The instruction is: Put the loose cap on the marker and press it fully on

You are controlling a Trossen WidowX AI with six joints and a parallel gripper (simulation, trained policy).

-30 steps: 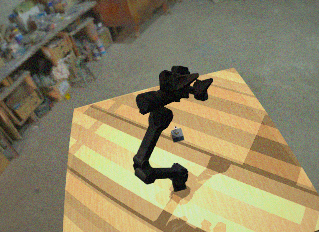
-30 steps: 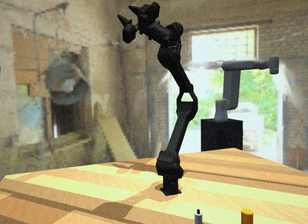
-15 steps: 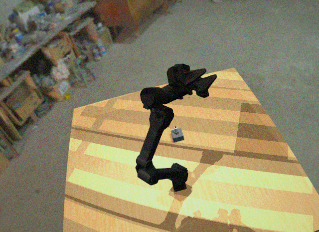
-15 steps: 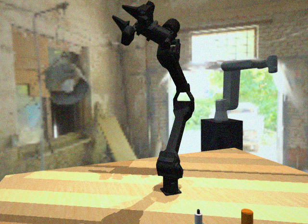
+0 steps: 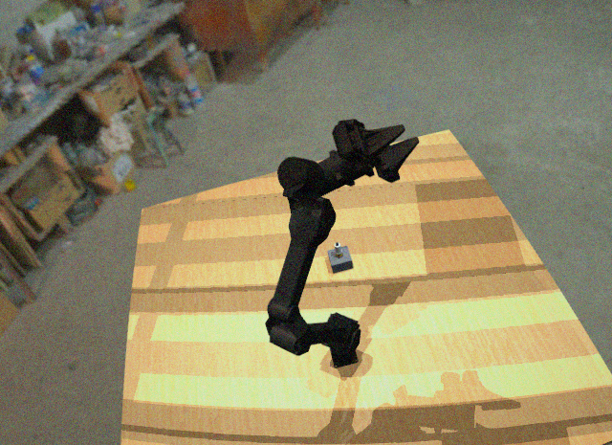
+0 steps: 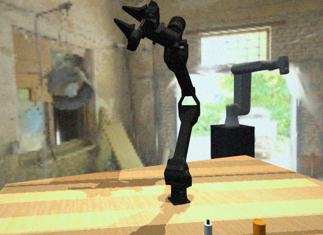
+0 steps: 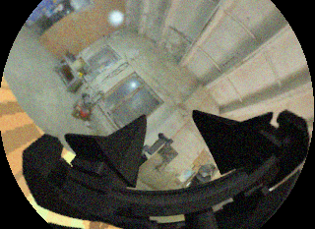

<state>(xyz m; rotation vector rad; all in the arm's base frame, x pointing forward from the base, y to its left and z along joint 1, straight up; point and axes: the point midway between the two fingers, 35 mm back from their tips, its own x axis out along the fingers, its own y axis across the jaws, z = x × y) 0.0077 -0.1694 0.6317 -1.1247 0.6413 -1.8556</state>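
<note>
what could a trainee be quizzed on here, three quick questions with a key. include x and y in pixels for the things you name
1. True or false: the orange cap (image 6: 259, 227) is on the marker (image 5: 338, 247) (image 6: 208, 228).
2. Multiple choice: the gripper's fingers are a) shut on the cap, b) apart with nothing between them, c) pressing the marker.
3. Fill in: in the top view, the marker stands upright in the ____ block.

Key: 1 false; 2 b; 3 holder
</note>
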